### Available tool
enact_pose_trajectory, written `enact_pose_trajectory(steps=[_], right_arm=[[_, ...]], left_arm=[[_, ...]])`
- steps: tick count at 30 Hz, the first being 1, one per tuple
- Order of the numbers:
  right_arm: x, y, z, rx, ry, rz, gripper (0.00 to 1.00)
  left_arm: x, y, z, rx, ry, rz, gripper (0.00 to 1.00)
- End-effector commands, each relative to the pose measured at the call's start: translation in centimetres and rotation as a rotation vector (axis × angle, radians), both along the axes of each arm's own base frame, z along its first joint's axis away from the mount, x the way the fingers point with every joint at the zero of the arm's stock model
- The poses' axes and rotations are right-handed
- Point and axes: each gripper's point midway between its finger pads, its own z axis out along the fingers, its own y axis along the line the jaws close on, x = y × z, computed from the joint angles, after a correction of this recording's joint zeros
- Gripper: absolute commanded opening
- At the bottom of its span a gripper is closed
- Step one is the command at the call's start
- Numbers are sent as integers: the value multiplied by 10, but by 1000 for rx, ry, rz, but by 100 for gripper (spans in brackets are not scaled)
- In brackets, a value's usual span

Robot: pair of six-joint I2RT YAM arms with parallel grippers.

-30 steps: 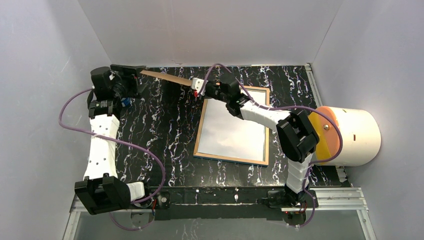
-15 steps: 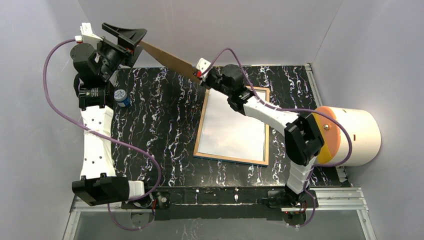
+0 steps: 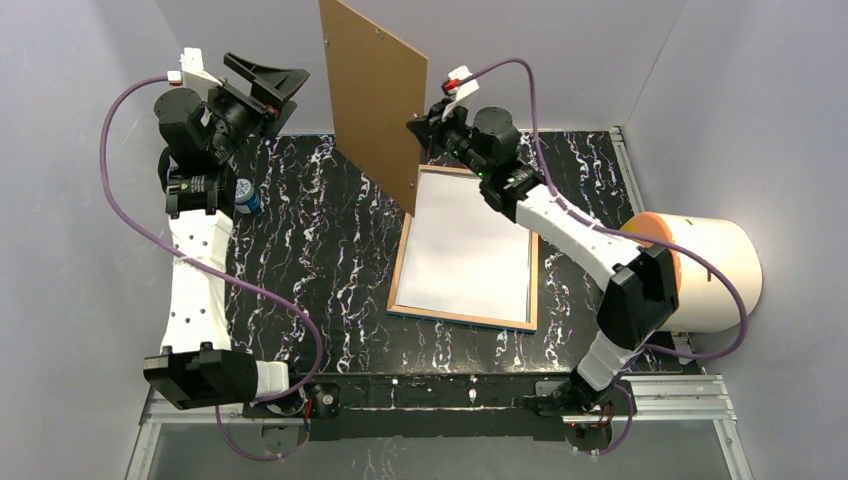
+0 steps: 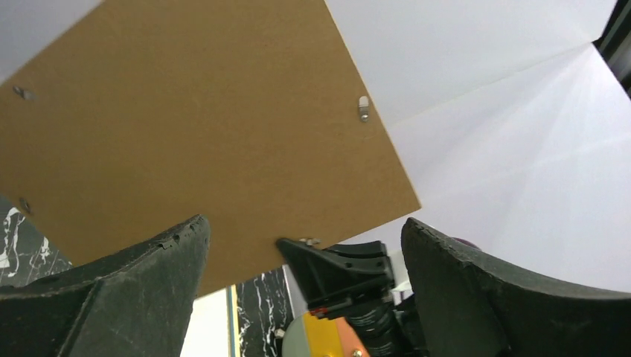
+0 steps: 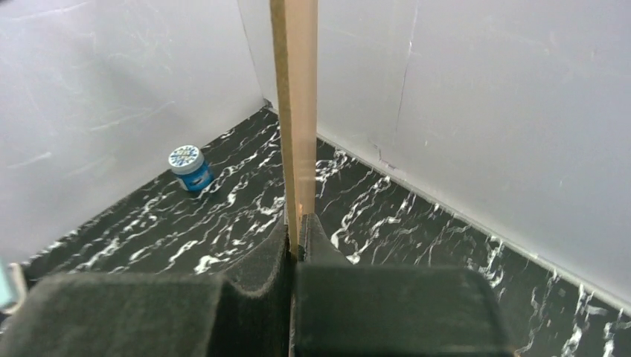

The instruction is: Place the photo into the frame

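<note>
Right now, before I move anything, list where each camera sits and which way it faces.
Top external: above and behind the bases, looking down on the table, the frame and both whole arms.
Left wrist: on the left gripper, facing the flat face of the raised brown board; its open fingers flank the bottom.
Right wrist: on the right gripper, looking along the board's edge toward the back wall and blue jar; its fingers pinch the board.
Shared: all three show the board; top and right wrist show the jar.

White, possibly screw-dotted arms [image 3: 195, 290]; black joints [image 3: 632, 295]; purple cables [image 3: 103, 160].
</note>
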Motion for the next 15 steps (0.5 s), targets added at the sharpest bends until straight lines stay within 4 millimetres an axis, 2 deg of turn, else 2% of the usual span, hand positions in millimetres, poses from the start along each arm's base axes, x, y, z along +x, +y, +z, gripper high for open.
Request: enact_pose_trajectory(steps=[1, 3, 4, 6, 9, 13, 15], right_arm=[[-26, -38, 77, 300, 120, -23, 1], [-29, -48, 63, 319, 285, 9, 1], [-27, -57, 55, 333, 361, 14, 1], [-34, -67, 32, 381, 512, 54, 1], [-44, -84, 10, 448, 687, 83, 1], [-53, -99, -18, 484, 854, 69, 1], [-57, -106, -28, 480, 904, 56, 1]], left_arm=[[3, -4, -21, 33, 41, -15, 98], [9, -2, -36, 40, 84, 10, 98], [12, -2, -47, 43, 117, 21, 98], [19, -5, -69, 47, 174, 23, 98], [26, -10, -105, 68, 265, 14, 98], [30, -20, -145, 124, 348, -19, 98], [27, -35, -166, 145, 392, -69, 98]])
